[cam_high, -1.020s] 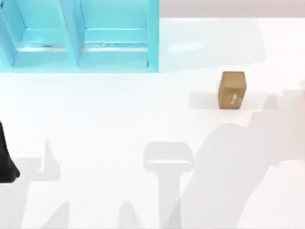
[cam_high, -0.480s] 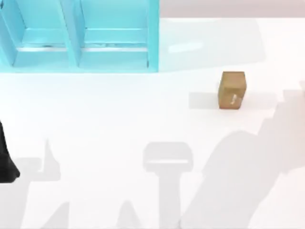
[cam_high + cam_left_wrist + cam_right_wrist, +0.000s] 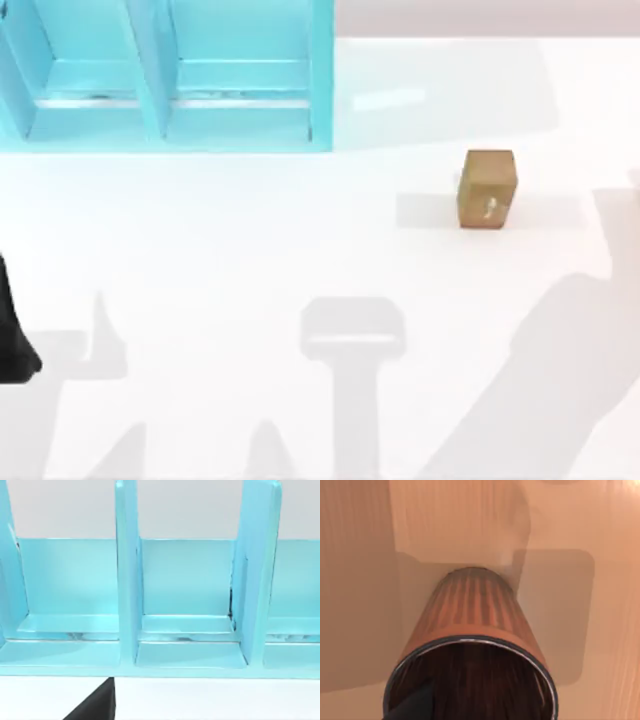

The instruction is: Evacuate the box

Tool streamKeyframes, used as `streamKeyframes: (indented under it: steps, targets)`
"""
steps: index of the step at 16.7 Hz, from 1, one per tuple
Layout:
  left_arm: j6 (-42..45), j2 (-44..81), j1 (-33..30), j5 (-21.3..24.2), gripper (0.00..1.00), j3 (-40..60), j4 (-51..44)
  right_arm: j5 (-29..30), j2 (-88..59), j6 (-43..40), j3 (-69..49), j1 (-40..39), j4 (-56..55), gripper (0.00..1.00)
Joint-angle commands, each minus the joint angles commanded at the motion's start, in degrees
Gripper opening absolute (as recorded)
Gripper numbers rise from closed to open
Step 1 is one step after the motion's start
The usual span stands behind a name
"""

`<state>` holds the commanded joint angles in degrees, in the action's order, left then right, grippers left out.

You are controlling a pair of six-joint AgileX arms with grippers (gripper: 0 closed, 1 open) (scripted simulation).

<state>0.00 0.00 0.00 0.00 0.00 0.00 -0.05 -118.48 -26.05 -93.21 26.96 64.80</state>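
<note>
Bright, even light falls on the white surface [image 3: 250,250], where soft grey shadows spread across the lower half and right; the box [image 3: 488,188] casts a pale shadow leftward, and the right wrist view carries a warm orange wash

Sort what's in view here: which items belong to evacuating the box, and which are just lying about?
Belongs to the job:
- small brown cardboard box, standing on the white table toward its right side

Just lying about:
- light-blue open-fronted shelf unit, at the table's far left
- ribbed brown cylindrical bin, seen in the right wrist view
</note>
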Motion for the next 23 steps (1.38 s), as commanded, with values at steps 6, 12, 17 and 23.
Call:
streamKeyframes:
  steps: [6,12,17,23]
  targets:
    - [0.0,0.0,0.0,0.0,1.0,0.0,0.0,0.0,-1.3,0.0,3.5,0.1,-4.7,1.0]
    - [0.0,0.0,0.0,0.0,1.0,0.0,0.0,0.0,-1.3,0.0,3.5,0.1,-4.7,0.62]
    - [0.0,0.0,0.0,0.0,1.0,0.0,0.0,0.0,-1.3,0.0,3.5,0.1,-4.7,0.25]
    - [0.0,0.0,0.0,0.0,1.0,0.0,0.0,0.0,-1.3,0.0,3.5,0.1,-4.7,0.0]
